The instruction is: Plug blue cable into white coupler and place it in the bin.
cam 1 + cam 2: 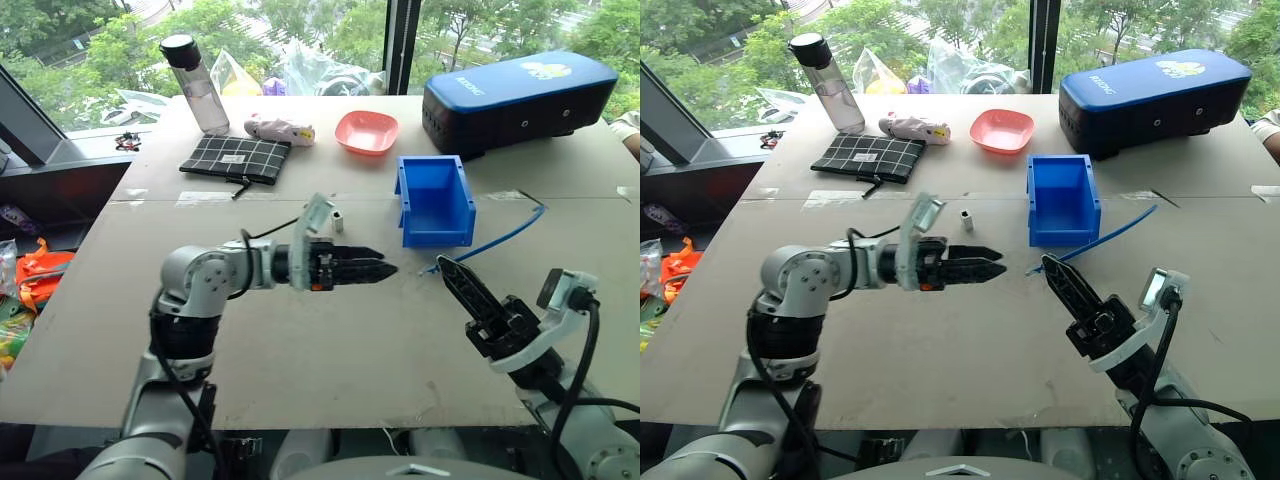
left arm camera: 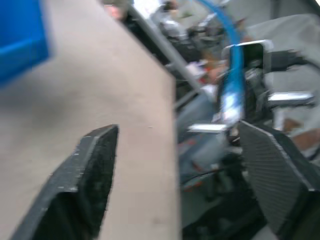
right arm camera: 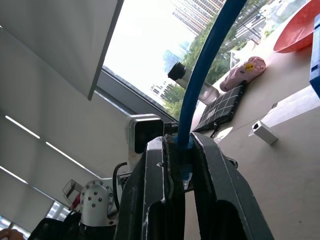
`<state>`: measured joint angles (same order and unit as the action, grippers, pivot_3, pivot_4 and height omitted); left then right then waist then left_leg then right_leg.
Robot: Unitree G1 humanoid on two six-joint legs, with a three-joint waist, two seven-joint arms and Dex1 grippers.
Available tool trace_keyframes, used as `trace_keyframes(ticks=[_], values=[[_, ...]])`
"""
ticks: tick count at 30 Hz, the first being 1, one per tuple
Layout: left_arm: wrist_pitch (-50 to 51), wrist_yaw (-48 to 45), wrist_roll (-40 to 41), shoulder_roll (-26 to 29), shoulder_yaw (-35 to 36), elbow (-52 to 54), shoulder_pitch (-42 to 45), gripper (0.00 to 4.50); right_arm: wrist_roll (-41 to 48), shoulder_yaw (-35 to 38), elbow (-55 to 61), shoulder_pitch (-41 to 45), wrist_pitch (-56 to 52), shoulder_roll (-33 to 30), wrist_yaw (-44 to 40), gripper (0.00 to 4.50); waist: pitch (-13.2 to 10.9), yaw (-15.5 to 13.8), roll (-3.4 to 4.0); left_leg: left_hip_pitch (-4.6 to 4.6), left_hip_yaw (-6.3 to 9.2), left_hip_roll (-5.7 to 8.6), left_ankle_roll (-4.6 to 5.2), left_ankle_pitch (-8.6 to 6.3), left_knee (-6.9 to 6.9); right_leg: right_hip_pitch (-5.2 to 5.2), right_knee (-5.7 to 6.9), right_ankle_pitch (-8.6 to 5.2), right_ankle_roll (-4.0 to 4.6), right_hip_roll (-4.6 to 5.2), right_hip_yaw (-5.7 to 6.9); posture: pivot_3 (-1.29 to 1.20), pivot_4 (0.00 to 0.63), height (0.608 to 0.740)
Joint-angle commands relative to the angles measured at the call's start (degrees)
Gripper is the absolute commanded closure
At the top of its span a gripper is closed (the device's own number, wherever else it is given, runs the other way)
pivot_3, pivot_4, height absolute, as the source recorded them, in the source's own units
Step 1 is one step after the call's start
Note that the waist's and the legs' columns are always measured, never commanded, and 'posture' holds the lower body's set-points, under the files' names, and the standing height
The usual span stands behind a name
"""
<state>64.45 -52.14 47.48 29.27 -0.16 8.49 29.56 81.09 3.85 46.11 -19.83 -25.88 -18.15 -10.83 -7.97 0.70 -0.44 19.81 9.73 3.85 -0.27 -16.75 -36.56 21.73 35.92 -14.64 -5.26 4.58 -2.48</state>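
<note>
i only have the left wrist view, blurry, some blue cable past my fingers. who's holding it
Observer: The right gripper is shut on the blue cable; the right wrist view shows it pinched between the fingers.
Operator: is my left gripper holding anything
Observer: No. The left gripper is open with nothing between its fingers, above the table.
Operator: where's the coupler
Observer: The white coupler stands on the table, just beyond the left gripper and to the left of the bin, not held by anything.
Operator: anything in the bin yet
Observer: Nothing shows inside it; the cable is held up off the table in the right gripper.
</note>
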Motion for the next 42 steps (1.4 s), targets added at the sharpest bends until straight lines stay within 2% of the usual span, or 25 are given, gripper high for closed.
trace_keyframes(ticks=[1, 4, 8, 13, 22, 24, 25, 26, 28, 32, 33, 37, 42], values=[[-23.00, 2.96, -16.44, 3.78, -1.81, -0.65, -4.29, 0.01, 0.25, 1.43, -0.50, 1.21, 1.07, -0.66, -2.36, 4.50, 0.00, -0.19, 0.00, 0.00, 0.00, 0.01, 0.00, 0.00, 0.00, -0.01, -0.02, 0.00, 0.00, 0.02, 0.00, 0.00, 0.150, 0.736], [-36.72, 8.49, -26.78, 3.41, -2.80, -6.79, -6.05, 0.01, -0.38, 1.61, -2.70, 2.72, 0.80, -0.92, -3.44, 4.50, 0.01, -0.78, -0.04, 0.01, -0.04, 0.01, -0.02, 0.01, 0.02, -0.02, -0.06, 0.01, 0.02, 0.08, -0.02, 0.00, 0.150, 0.736], [-46.73, 8.62, -31.99, -0.85, -5.19, -16.77, -4.75, 0.01, -1.76, 0.98, -4.74, 5.22, 0.02, -1.08, -4.08, 4.50, 0.01, -1.62, -0.05, 0.05, -0.05, 0.08, 0.08, -0.04, 0.02, -0.01, -0.09, 0.02, 0.01, 0.14, 0.00, 0.00, 0.150, 0.736], [-61.36, 4.59, -38.19, -4.36, -7.86, -39.24, 4.31, 0.01, -2.77, 1.07, -4.85, 5.66, -0.37, -1.47, -3.94, 4.50, 0.04, -1.47, -0.20, 0.13, 0.04, 0.18, 0.00, 0.00, -0.02, -0.01, -0.07, 0.02, 0.00, 0.18, 0.14, 0.00, 0.150, 0.736], [-75.13, -1.15, -43.93, -8.55, -8.54, -68.64, 20.25, 0.01, -5.03, 1.26, -0.70, 1.01, 1.01, -1.01, -2.44, 4.50, 0.08, -1.04, -0.28, 0.16, 0.17, 0.47, 0.01, 0.00, -0.06, -0.01, -0.02, 0.02, -0.04, 0.18, 0.23, 0.00, 0.150, 0.736], [-76.87, -1.25, -44.67, -9.26, -7.97, -72.66, 22.66, 0.56, -5.45, 1.21, -0.02, 0.20, 1.38, -0.74, -2.14, 4.50, 0.11, -0.92, -0.33, 0.15, 0.15, 0.50, 0.11, -0.05, -0.11, -0.04, -0.01, 0.02, -0.05, 0.19, 0.22, 0.00, 0.150, 0.736], [-77.33, -1.06, -44.93, -9.51, -7.69, -74.05, 23.52, 0.61, -5.63, 1.24, 0.26, -0.18, 1.51, -0.64, -2.10, 4.50, 0.11, -0.79, -0.33, 0.15, 0.16, 0.50, 0.16, -0.07, -0.14, -0.04, 0.00, 0.02, -0.05, 0.19, 0.22, 0.00, 0.150, 0.736], [-78.06, -0.81, -45.26, -9.67, -7.45, -75.34, 24.40, 1.12, -5.97, 1.18, 0.55, -0.51, 1.74, -0.38, -1.89, 4.50, 0.11, -0.79, -0.33, 0.15, 0.16, 0.51, 0.16, -0.08, -0.20, -0.03, 0.02, 0.03, -0.06, 0.20, 0.22, 0.00, 0.150, 0.736], [-79.09, -0.88, -45.75, -9.97, -7.02, -77.25, 25.60, 1.78, -6.47, 1.08, 0.99, -1.06, 2.13, 0.00, -1.64, 4.50, 0.11, -0.56, -0.34, 0.15, 0.20, 0.52, 0.17, -0.08, -0.22, -0.04, 0.04, 0.03, -0.08, 0.18, 0.24, 0.00, 0.150, 0.736], [-80.72, -1.88, -46.81, -10.46, -6.30, -79.37, 26.83, 3.72, -7.29, 0.62, 1.52, -1.91, 2.51, 0.33, -1.59, 4.50, 0.11, -0.12, -0.34, 0.15, 0.21, 0.52, 0.15, -0.07, -0.22, -0.04, 0.06, 0.03, -0.09, 0.19, 0.24, 0.00, 0.150, 0.736], [-80.97, -1.80, -47.23, -10.48, -6.19, -79.73, 27.06, 4.07, -7.47, 0.55, 1.57, -2.12, 2.57, 0.38, -1.62, 4.50, 0.11, -0.12, -0.34, 0.15, 0.22, 0.52, 0.15, -0.07, -0.22, -0.03, 0.06, 0.03, -0.09, 0.18, 0.25, 0.00, 0.150, 0.736], [-81.59, -3.02, -47.84, -10.31, -5.52, -80.36, 27.63, 4.08, -7.97, 0.49, 1.61, -2.35, 2.71, 0.47, -1.55, 4.50, 0.11, -0.09, -0.34, 0.15, 0.23, 0.52, 0.15, -0.07, -0.23, -0.04, 0.06, 0.04, -0.10, 0.18, 0.27, 0.00, 0.150, 0.736], [-83.42, -9.91, -47.54, -10.34, -5.70, -78.07, 26.77, 4.08, -9.01, 0.89, 1.75, -2.53, 2.51, -0.17, -1.42, 4.50, 0.10, -0.03, -0.34, 0.15, 0.22, 0.52, 0.15, -0.07, -0.23, -0.04, 0.07, 0.04, -0.09, 0.18, 0.27, 0.00, 0.150, 0.736]])
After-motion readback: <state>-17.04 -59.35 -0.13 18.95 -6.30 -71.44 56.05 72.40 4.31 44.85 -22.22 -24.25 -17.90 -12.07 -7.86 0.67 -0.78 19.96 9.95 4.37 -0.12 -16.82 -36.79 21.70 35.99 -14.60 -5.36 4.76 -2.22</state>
